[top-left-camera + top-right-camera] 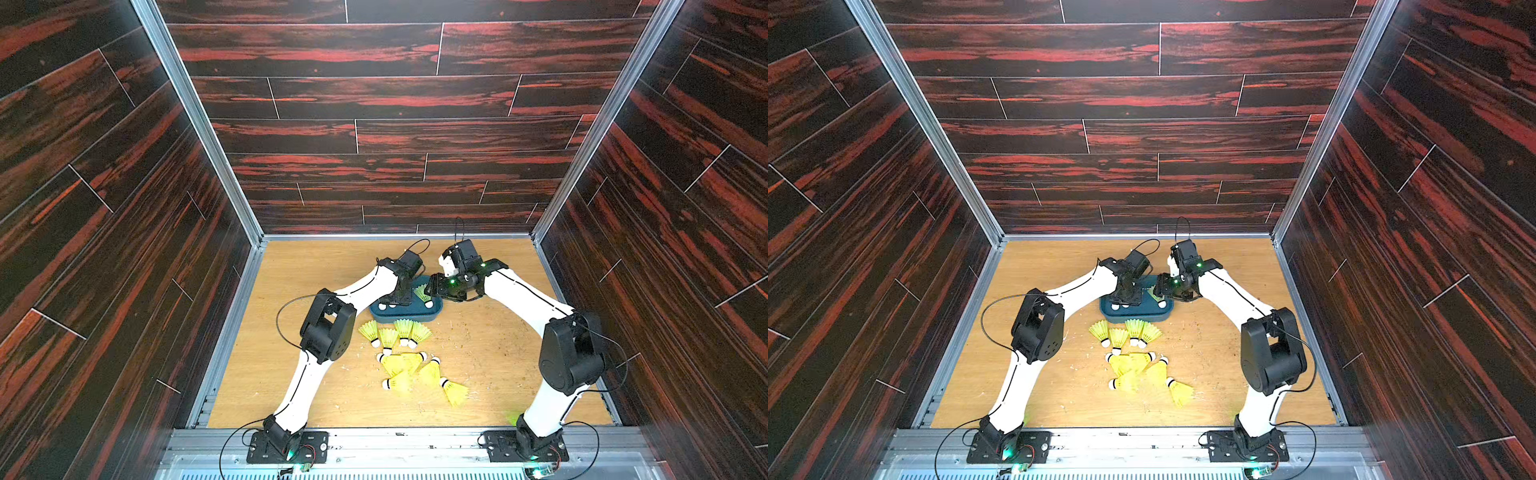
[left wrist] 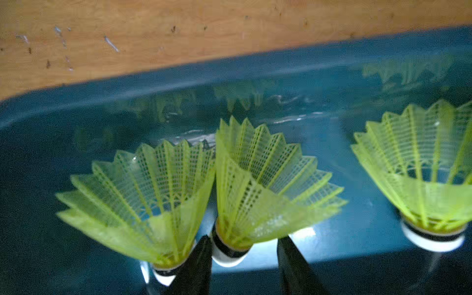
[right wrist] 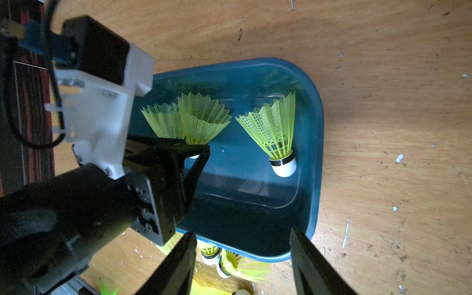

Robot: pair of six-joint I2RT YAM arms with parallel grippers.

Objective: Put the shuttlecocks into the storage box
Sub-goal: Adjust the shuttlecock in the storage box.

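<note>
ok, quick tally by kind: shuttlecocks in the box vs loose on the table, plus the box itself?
Boxed shuttlecocks: 3
Loose shuttlecocks on the table: 9
Storage box: 1
Total: 13

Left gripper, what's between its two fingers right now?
The corked base of one shuttlecock, inside the storage box; the left wrist view shows it.

Storage box [image 1: 405, 318] partly hidden beneath left gripper [image 1: 391, 300] in both top views.
</note>
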